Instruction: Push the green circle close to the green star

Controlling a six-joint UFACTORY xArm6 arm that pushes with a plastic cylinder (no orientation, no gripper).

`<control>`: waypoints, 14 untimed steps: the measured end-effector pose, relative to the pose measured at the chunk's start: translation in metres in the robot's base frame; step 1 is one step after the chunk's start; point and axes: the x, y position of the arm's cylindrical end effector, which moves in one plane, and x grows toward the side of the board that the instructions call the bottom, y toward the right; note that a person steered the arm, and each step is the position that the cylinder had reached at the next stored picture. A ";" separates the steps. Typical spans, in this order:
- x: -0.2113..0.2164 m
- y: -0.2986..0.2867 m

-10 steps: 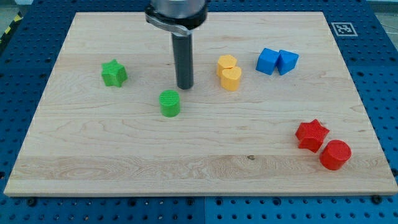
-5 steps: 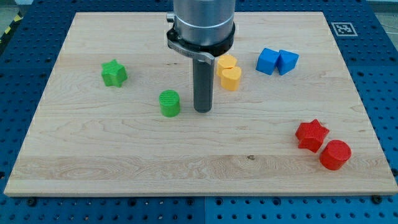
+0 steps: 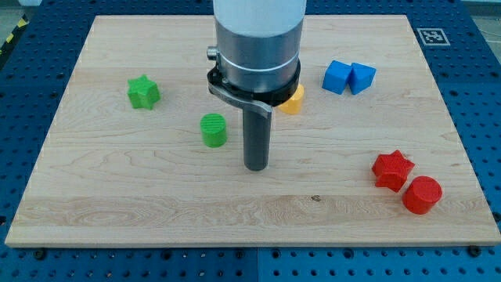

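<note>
My tip [image 3: 256, 168], a bare rod with no pincer to open or shut, stands right of the green circle [image 3: 213, 130], with the green star [image 3: 143, 92] toward the counter's [image 3: 117, 204] far-left corner.

We find the scene brightly and evenly lit from overhead. Shadows are soft and short, hugging the wooden board [image 3: 141, 204] beneath each block and at my tip [image 3: 256, 168]. Focus is sharp throughout; no glare, motion blur or marked edge distortion noted.
</note>
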 end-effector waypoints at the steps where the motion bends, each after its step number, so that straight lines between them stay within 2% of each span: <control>1: -0.006 -0.027; 2: -0.036 -0.039; 5: -0.036 -0.016; 6: -0.061 -0.024; 8: -0.061 -0.061; 9: -0.032 -0.067; 13: -0.055 -0.073; 14: -0.056 -0.098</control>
